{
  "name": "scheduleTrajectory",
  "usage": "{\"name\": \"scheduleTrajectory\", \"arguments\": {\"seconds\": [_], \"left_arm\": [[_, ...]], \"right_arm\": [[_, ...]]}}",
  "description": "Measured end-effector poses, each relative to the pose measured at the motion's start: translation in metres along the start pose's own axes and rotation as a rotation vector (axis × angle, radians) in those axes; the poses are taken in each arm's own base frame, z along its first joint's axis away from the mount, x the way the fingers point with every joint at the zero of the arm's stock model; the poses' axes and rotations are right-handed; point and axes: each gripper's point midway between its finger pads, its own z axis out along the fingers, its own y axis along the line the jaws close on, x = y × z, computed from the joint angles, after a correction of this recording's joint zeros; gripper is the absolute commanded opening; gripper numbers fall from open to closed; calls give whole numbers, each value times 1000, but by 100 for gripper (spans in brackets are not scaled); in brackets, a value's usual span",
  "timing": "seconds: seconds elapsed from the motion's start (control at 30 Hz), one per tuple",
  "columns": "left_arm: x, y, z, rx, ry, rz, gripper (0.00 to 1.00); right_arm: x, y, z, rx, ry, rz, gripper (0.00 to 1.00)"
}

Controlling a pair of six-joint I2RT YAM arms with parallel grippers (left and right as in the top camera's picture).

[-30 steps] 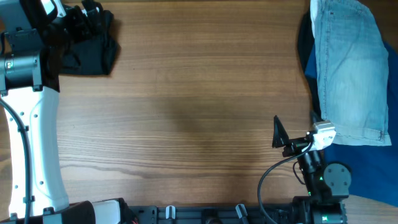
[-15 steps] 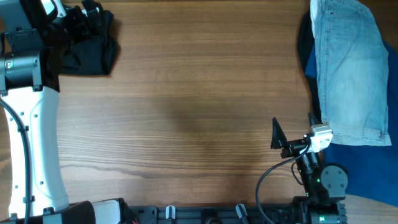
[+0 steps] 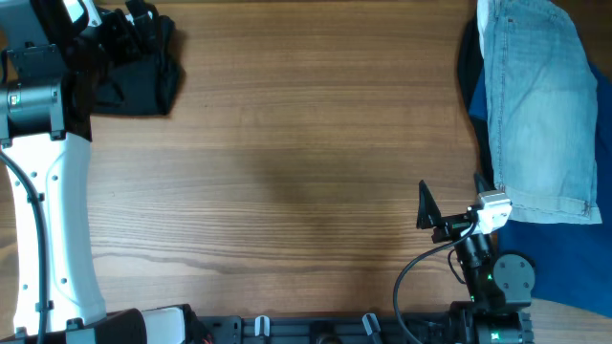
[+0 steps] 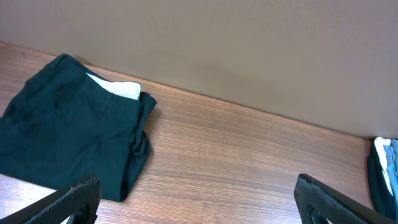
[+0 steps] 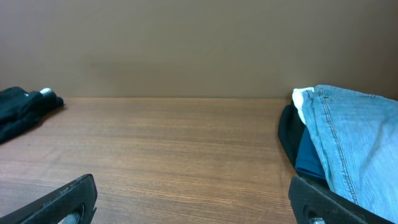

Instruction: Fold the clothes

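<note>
At the table's far left corner: black shorts [image 3: 139, 81] lie folded beside the left claw [image 4: 199, 200] | left claw wide open, empty | right claw [image 5: 193, 200] wide open, empty, well apart | risk: pinching one layer would likely drag the pile loose.

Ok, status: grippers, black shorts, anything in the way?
Left gripper open, empty, near the black shorts. Right gripper open, empty. Shorts lie folded at far-left corner. Denim shorts far right, not in the way.

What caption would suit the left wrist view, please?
Black shorts lie on the wooden table beyond the open left gripper.
</note>
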Motion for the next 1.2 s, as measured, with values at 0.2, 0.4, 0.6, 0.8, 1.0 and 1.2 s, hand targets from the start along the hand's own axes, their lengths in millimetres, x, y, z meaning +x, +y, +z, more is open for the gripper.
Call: {"name": "scheduleTrajectory", "arguments": {"seconds": [0.2, 0.4, 0.6, 0.8, 1.0, 1.2], "left_arm": [[28, 6, -2, -24, 97, -17, 100], [64, 4, -18, 30, -88, 27, 100], [154, -7, -42, 169, -331, 104, 100], [230, 4, -55, 241, -479, 133, 100], [240, 9, -66, 248, -559, 137, 100], [255, 21, -61, 207, -517, 124, 100]], "right_arm": [[0, 0, 0, 0, 0, 0, 100], [-1, 0, 0, 2, -6, -1, 100], [-1, -1, 0, 6, -8, -2, 100], [-1, -1, 0, 7, -8, -1, 100], [-1, -1, 0, 6, -7, -1, 100], [-1, -1, 0, 6, -7, -1, 100]]}}
